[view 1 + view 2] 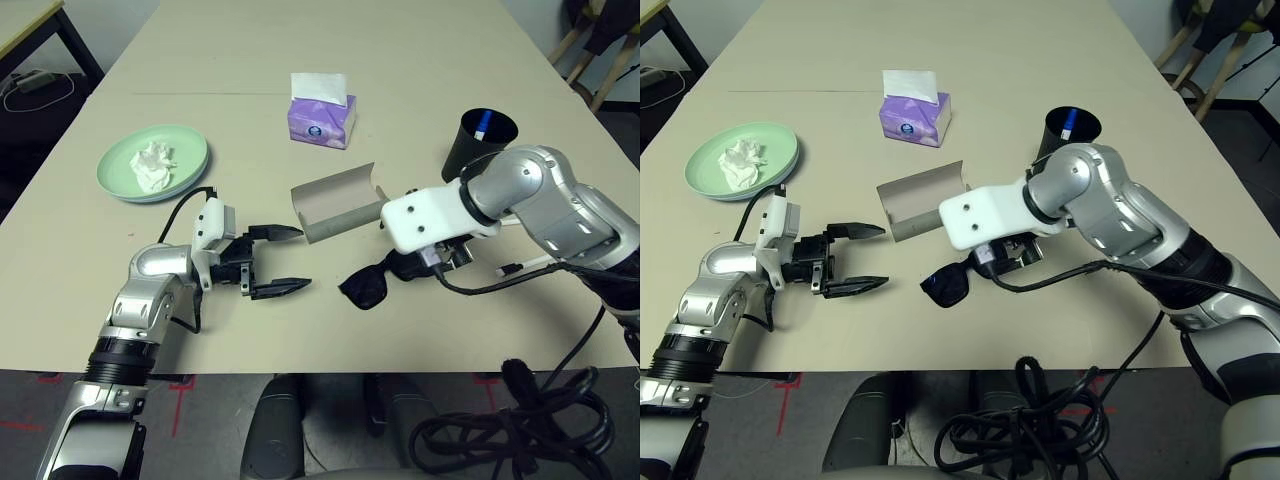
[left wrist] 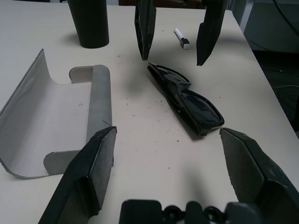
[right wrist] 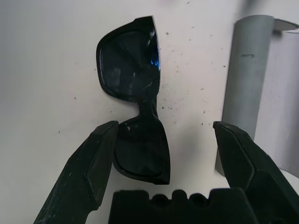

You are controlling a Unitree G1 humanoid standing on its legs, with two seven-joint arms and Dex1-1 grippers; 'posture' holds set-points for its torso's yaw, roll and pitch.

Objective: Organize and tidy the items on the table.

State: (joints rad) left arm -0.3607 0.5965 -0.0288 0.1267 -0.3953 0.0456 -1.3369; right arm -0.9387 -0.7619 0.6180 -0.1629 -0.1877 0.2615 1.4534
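Right gripper (image 3: 163,135) hangs over the sunglasses (image 3: 135,93) near the table's (image 1: 400,60) front edge, jaws apart — left gripper's jaws too. Off-centre closing could skid them off.

We see glossy black folded plastic sunglasses (image 1: 365,286), a grey open oblong case (image 1: 335,202), a mint green round plate (image 1: 153,160) and a purple cardboard tissue box (image 1: 321,120).

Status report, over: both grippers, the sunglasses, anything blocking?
Left gripper open, empty. Right gripper open above black sunglasses. Glasses case open beside them. Nothing blocking.
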